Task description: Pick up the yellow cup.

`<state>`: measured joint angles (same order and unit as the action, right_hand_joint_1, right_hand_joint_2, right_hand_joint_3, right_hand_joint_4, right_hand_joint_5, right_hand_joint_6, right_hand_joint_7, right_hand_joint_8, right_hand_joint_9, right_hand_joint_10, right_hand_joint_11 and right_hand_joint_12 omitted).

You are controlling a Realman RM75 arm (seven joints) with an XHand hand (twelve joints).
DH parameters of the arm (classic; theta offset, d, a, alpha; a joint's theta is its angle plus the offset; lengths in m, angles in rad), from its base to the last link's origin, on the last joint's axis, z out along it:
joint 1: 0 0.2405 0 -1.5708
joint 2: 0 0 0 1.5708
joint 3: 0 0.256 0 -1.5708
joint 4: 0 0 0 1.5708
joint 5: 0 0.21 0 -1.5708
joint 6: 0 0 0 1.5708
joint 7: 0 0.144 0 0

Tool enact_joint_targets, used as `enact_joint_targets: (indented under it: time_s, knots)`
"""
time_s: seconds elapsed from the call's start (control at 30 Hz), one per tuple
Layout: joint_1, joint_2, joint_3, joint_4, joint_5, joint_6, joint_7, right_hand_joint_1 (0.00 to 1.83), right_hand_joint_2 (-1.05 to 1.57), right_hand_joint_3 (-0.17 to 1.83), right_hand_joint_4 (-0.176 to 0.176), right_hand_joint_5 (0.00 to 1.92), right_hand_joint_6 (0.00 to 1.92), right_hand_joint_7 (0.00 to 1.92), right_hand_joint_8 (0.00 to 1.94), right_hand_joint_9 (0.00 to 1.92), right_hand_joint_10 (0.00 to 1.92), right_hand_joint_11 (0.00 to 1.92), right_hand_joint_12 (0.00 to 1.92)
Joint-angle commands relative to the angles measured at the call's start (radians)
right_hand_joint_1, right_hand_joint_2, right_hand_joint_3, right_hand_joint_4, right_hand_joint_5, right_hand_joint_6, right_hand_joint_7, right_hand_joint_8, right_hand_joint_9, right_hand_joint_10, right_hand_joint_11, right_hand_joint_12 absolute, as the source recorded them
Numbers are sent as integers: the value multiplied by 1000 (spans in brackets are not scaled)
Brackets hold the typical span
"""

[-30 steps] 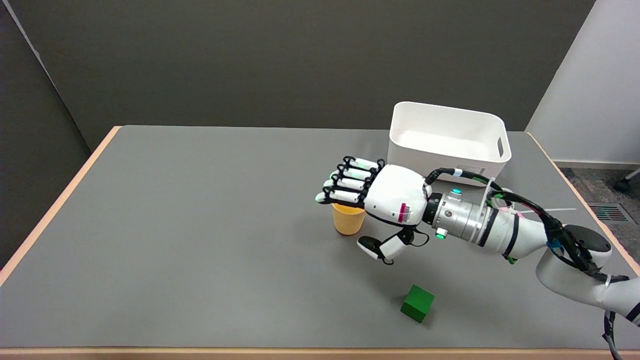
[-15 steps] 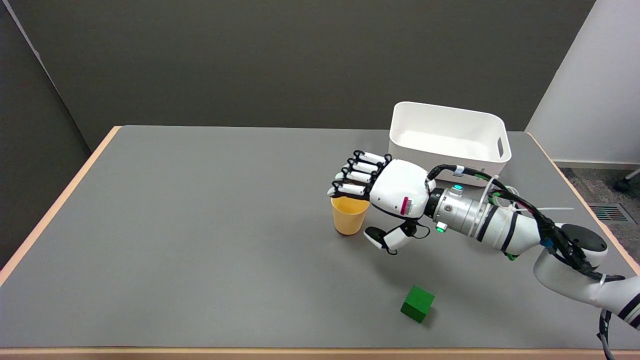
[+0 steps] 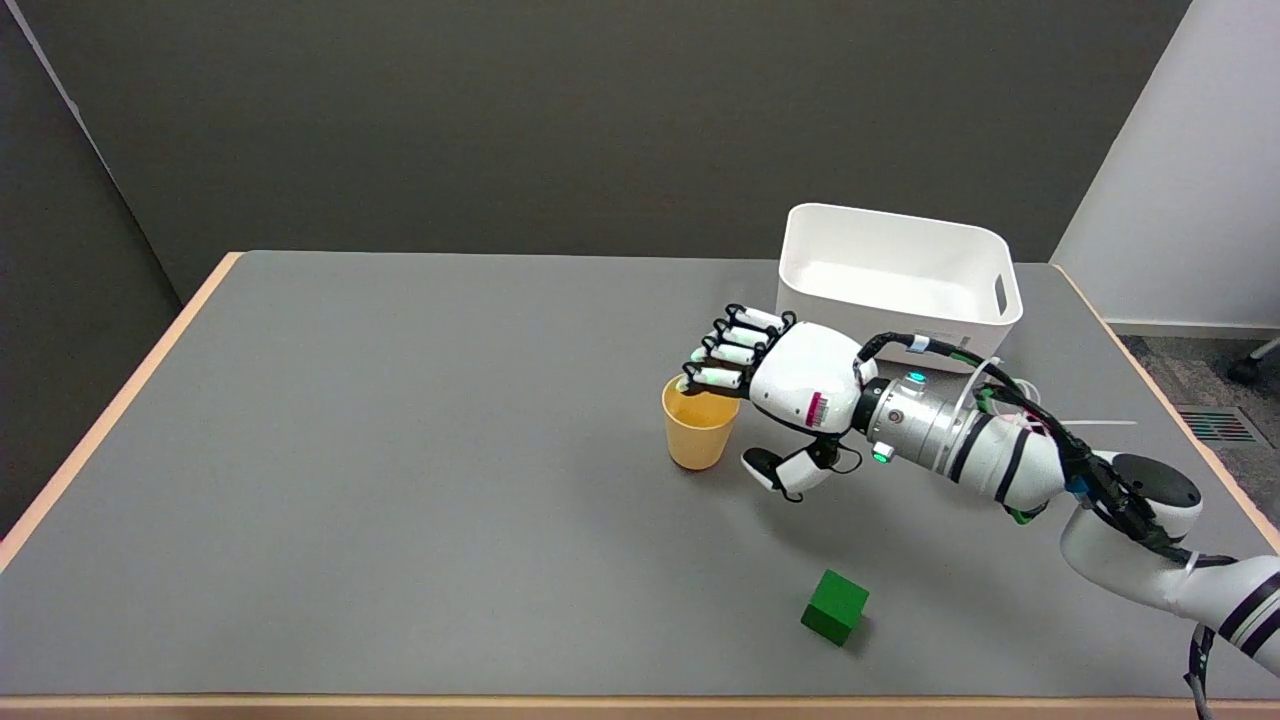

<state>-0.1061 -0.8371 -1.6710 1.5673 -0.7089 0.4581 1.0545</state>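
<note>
Gray table (image 3: 400, 480) holds the yellow cup (image 3: 699, 432), standing in front of the white bin (image 3: 897, 280). Right hand (image 3: 790, 400) hangs beside it, spread and empty. A bump might tip the cup.

- My right hand (image 3: 790, 385): white shell, black finger links, a magenta label patch on the back.
- My wrist (image 3: 915, 425): silver, with green lights.
- My forearm (image 3: 1005, 465): white, black bands.
- Yellow cup (image 3: 700, 432): orange-yellow, plain.
- Cube (image 3: 835, 606): solid green.
- Bin (image 3: 897, 280): plain white.
- Table (image 3: 400, 450): grey top, light wood-coloured edge.
- Back wall (image 3: 500, 120): dark grey.
</note>
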Motion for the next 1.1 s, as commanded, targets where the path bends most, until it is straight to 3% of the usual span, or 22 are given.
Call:
enact_joint_targets:
  time_s: [0.03, 0.1, 0.17, 0.23, 0.3, 0.33, 0.5, 0.87, 1.1]
  knots:
    - [21, -40, 0, -51, -13, -18, -2, 747, 675, 945, 116, 319, 642, 310, 323, 173, 553, -1, 963]
    - [21, -40, 0, -51, -13, -18, -2, 757, 700, 927, 128, 353, 766, 308, 321, 173, 551, -1, 949]
    - [24, -40, 0, -50, -13, -18, -2, 775, 710, 926, 168, 399, 979, 305, 327, 171, 553, -1, 934]
    - [25, -40, 0, -49, -13, -18, -3, 785, 730, 926, 176, 430, 1144, 303, 330, 171, 552, -1, 893]
    - [27, -40, 0, -47, -13, -18, -3, 770, 1150, 387, 176, 540, 1597, 280, 395, 151, 606, -1, 897]
    - [28, -40, 0, -47, -13, -18, -3, 782, 1179, 352, 176, 572, 1643, 278, 407, 148, 611, -1, 896]
    - [31, -40, 0, -44, -28, -18, -3, 847, 1069, 489, 176, 653, 1584, 286, 431, 151, 604, -1, 881]
    - [42, -40, 4, -47, -37, -18, -3, 864, 1055, 480, 176, 679, 1541, 331, 394, 186, 576, -1, 845]
    - [46, -44, 115, 32, -30, -18, -3, 867, 1049, 488, 176, 683, 1538, 342, 405, 190, 578, -1, 850]
